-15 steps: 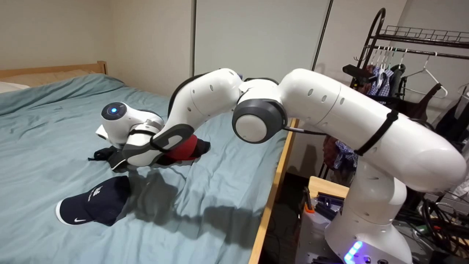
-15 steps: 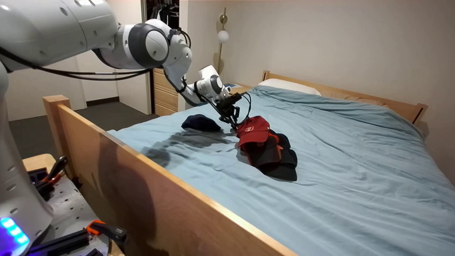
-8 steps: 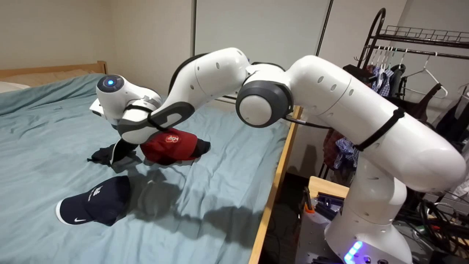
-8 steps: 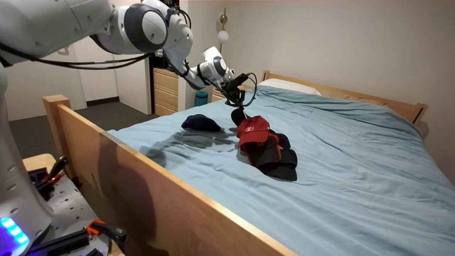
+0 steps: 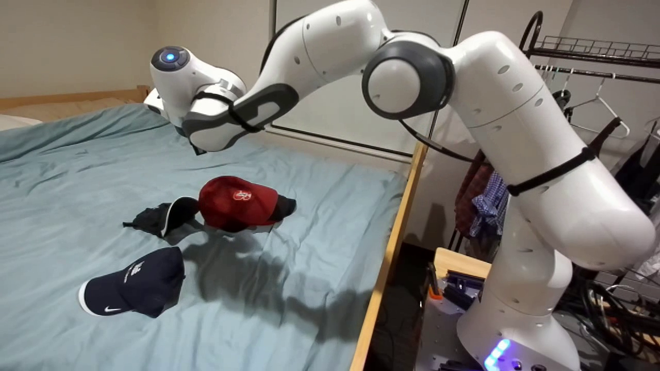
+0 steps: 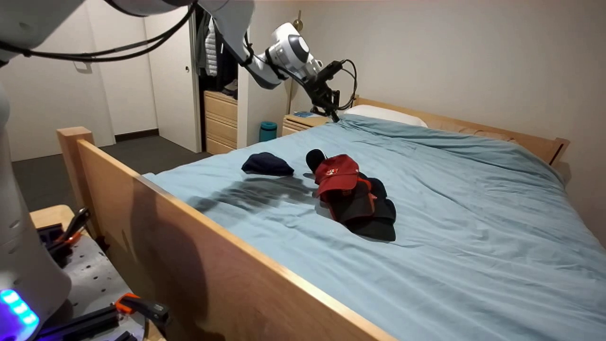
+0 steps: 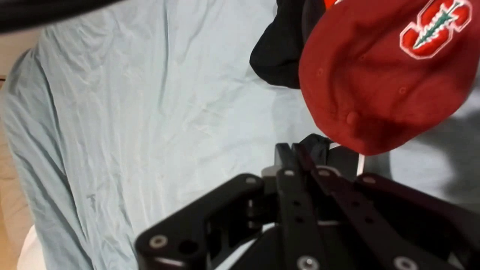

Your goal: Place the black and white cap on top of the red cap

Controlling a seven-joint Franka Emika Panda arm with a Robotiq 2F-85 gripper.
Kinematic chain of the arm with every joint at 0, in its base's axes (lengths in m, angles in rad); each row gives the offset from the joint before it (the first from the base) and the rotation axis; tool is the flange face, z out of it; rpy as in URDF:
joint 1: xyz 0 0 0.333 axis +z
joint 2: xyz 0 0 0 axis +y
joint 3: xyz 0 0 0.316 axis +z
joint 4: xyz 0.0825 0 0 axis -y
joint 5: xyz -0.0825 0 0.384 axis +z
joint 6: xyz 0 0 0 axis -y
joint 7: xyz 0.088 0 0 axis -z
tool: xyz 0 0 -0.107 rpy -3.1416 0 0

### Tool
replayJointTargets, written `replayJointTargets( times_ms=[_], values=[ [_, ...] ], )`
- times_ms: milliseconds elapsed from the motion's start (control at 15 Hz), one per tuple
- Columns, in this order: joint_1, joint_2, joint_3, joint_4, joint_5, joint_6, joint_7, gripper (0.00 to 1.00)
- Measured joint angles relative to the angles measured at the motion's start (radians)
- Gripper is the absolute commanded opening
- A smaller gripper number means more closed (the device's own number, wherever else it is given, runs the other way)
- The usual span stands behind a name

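While the gripper (image 7: 291, 147) hangs higher than the red cap (image 5: 234, 203), its fingers are found pressed together. On the bed (image 5: 330, 216), the black and white cap (image 5: 154, 219) lies just beside the red cap, the navy cap (image 5: 138, 283) apart from it.

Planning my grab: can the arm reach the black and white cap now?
Likely yes: the black and white cap appears uncovered, but the end effector is shut and the red cap sits close.

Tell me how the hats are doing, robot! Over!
Gripper shut, holding nothing. Black and white cap beside red cap, not on top yet. Navy cap off to the side, likely not in the way.
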Motion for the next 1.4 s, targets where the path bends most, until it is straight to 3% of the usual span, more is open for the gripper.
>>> replayJointTargets(
  times_ms=[200, 400, 733, 1133, 1400],
  values=[
    [-0.026, -0.079, 0.035, -0.131, -0.009, 0.004, 0.010, 0.50],
    [-0.105, -0.082, 0.146, -0.212, 0.005, 0.108, -0.033, 0.69],
    [-0.215, -0.004, 0.284, -0.234, 0.055, 0.275, -0.239, 0.98],
    [-0.247, 0.100, 0.306, -0.148, 0.115, 0.282, -0.500, 1.00],
    [-0.241, 0.155, 0.304, -0.054, 0.125, 0.282, -0.590, 1.00]
  ],
)
